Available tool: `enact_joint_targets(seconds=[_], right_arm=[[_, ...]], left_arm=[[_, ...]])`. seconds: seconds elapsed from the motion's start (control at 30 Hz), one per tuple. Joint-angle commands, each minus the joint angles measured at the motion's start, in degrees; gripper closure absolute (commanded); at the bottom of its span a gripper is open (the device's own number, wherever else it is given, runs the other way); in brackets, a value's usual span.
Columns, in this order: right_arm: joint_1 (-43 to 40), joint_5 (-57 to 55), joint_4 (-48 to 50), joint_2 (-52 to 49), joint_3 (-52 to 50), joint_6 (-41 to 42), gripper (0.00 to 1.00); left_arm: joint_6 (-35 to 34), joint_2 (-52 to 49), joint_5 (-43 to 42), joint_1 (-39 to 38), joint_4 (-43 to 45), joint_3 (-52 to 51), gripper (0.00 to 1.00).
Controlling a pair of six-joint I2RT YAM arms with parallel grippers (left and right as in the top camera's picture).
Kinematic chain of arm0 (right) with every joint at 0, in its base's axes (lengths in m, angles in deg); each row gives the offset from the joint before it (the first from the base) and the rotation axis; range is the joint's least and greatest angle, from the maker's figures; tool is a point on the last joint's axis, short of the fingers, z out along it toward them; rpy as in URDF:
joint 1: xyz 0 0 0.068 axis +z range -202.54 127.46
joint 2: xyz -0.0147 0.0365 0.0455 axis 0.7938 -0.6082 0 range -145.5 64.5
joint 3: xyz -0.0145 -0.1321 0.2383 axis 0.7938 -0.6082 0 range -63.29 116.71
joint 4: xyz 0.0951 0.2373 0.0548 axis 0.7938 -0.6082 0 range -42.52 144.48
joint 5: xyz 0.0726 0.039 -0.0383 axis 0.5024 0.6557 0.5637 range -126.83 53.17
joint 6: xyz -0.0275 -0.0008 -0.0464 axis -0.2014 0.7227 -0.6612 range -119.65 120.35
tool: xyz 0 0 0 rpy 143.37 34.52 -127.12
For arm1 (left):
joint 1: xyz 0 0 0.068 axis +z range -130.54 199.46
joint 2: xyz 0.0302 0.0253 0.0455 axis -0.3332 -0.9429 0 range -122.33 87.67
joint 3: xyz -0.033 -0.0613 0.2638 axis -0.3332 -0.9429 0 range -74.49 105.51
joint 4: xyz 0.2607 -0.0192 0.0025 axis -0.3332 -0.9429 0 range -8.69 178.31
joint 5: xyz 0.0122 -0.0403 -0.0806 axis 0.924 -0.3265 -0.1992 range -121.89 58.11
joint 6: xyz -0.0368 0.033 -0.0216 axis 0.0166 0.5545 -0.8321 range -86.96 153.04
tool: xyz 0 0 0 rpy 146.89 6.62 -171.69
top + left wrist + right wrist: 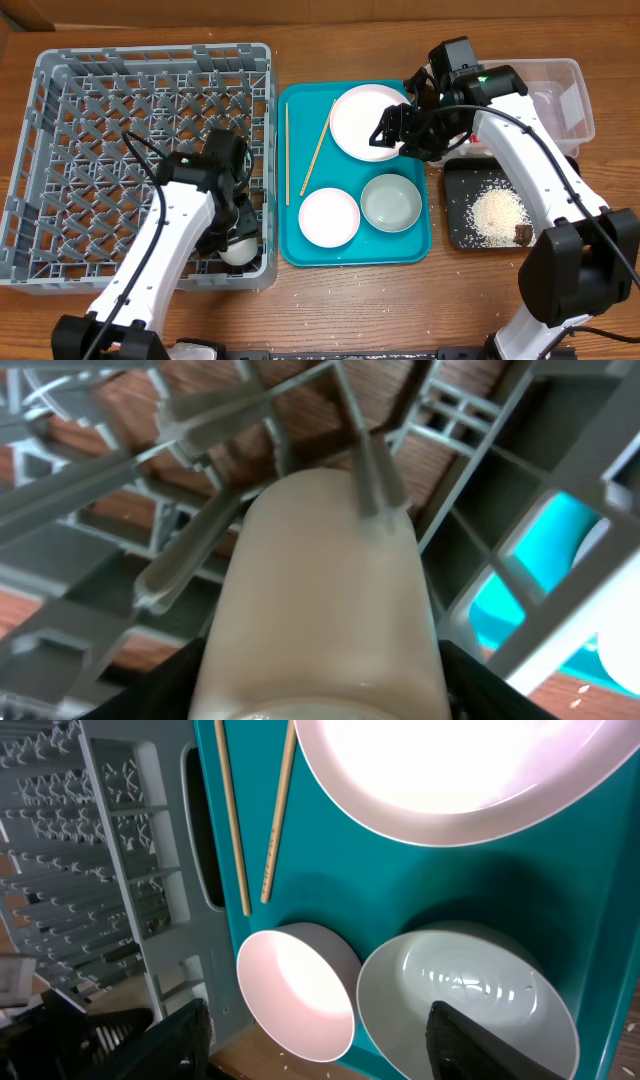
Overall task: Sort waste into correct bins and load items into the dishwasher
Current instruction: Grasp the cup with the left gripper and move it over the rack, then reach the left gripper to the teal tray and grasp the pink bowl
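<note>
Smooth cream-white cup (pixel 322 595), cylindrical

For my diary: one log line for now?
left tool: opening at cup in rack | right tool: open above tray | big plate, small plate, bowl, chopsticks unloaded

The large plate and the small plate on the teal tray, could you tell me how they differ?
The large plate is clearly wider than the small plate. The large plate lies at the teal tray's far end, the small plate at its near end beside the bowl. Both are white, round and empty.
</note>
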State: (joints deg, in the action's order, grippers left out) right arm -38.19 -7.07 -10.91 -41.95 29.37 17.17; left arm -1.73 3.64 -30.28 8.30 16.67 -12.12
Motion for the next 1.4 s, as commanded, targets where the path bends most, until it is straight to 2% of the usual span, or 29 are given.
enact_joint_targets(seconds=[0.0, 0.03, 0.17, 0.33, 0.4, 0.57, 0.73, 0.97, 1.03, 1.13, 1.37], right_arm=[[0.2, -0.39, 0.07, 0.57, -0.09, -0.55, 0.3], [0.2, -0.37, 0.11, 0.57, -0.09, -0.52, 0.3], [0.2, -0.22, 0.04, 0.59, 0.0, -0.52, 0.3], [-0.07, -0.44, -2.8, 0.81, 3.02, -0.55, 0.31], [-0.35, -1.88, -5.11, 1.51, 5.62, -0.52, 0.31], [-1.29, -10.23, -14.23, 3.85, 13.81, -0.26, 0.31], [-3.82, -18.29, -20.96, 8.09, 17.18, 1.46, 0.26], [-8.41, -19.82, -24.68, 11.34, 17.16, 1.38, 0.18], [-8.44, -20.39, -24.76, 11.19, 16.65, 1.29, 0.14], [-8.41, -21.4, -24.33, 11.19, 15.56, 1.18, 0.01], [-8.44, -21.38, -23.21, 11.19, 14.53, 1.2, 0.0]], left_arm=[[0.31, 0.02, -1.09, -0.17, 1.53, -1.03, 0.09], [0.79, 0.04, -1.07, -0.17, 1.88, -1.03, 0.0], [1.7, 0.04, -0.98, -0.15, 1.75, 0.17, 0.0], [4.22, 0.46, -0.98, -0.2, -1.95, 8.0, 0.0], [6.75, 0.9, -1.05, -0.85, -3.15, 12.61, 0.0], [18.1, 1.18, -2.75, -5.81, -1.6, 22.6, 0.0], [23.12, -0.46, -2.67, -12.44, 5.51, 23.54, 0.02], [29.24, -12.57, -2.67, -18.67, 11.96, 23.56, 0.07], [31.21, -16.11, -2.69, -19.54, 13.9, 23.56, 0.11], [33.09, -19.93, -2.69, -19.65, 16.04, 23.56, 0.15], [38.73, -24.3, -3.52, -19.74, 20.35, 23.56, 0.18]])
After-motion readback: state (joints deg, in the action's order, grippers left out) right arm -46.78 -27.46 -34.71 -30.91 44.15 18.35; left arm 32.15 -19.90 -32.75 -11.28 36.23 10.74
